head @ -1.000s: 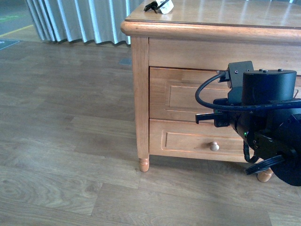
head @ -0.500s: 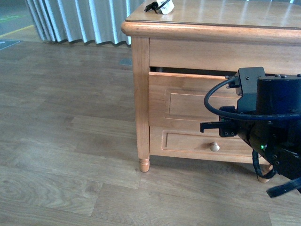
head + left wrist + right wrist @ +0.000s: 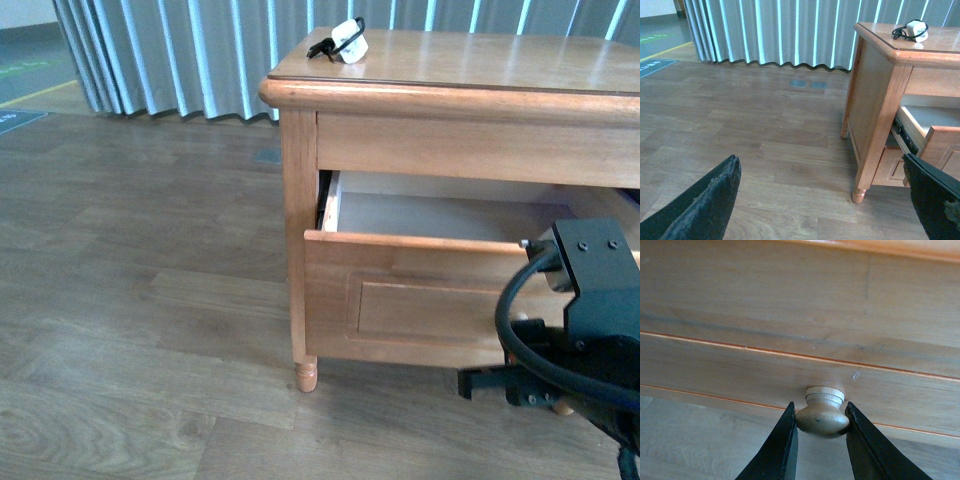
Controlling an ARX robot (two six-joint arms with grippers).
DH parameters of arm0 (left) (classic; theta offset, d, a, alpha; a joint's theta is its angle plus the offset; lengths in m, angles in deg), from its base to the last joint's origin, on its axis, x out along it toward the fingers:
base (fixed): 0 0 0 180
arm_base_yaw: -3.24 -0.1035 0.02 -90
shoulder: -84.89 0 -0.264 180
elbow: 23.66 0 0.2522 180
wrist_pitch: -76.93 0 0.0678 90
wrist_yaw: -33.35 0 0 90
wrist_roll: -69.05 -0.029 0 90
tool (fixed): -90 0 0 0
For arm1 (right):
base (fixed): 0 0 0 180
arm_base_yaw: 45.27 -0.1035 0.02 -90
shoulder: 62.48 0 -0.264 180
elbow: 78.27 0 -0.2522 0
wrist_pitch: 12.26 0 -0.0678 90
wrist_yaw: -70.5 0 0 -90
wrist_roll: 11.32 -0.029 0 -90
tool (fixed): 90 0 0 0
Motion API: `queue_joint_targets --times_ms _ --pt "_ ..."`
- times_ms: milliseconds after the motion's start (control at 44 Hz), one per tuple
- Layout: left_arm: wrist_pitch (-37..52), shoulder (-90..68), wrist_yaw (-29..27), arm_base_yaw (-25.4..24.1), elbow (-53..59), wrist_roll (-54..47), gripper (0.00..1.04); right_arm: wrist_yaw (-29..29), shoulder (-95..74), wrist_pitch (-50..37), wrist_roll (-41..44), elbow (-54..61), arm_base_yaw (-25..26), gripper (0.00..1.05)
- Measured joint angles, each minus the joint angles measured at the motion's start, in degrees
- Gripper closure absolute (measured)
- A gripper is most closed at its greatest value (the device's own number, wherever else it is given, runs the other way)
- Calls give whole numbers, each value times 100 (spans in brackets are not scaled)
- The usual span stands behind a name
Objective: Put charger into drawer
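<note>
1. The right gripper [image 3: 820, 411] clamps the knob [image 3: 822, 421] of the drawer [image 3: 400, 290], which stands open.
2. The charger [image 3: 345, 40] lies on the cabinet top [image 3: 480, 60], at 12 o'clock in the front view.
3. The left gripper [image 3: 820, 200] has its fingers spread wide.

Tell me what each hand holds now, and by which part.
The right hand grips the drawer by its knob. The left hand is open and holds nothing.
</note>
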Motion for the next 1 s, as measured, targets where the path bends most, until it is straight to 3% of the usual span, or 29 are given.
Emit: queue_joint_targets --times_ms 409,591,864,1000 --pt "0 0 2 0 0 0 6 -498 837 83 66 988 -79 82" --pt "0 0 2 0 0 0 6 -584 1613 310 70 1209 -155 46" --pt "0 0 2 0 0 0 6 -667 3453 1641 66 1609 -129 8" --pt "0 0 2 0 0 0 6 -640 5265 2962 46 1777 61 8"
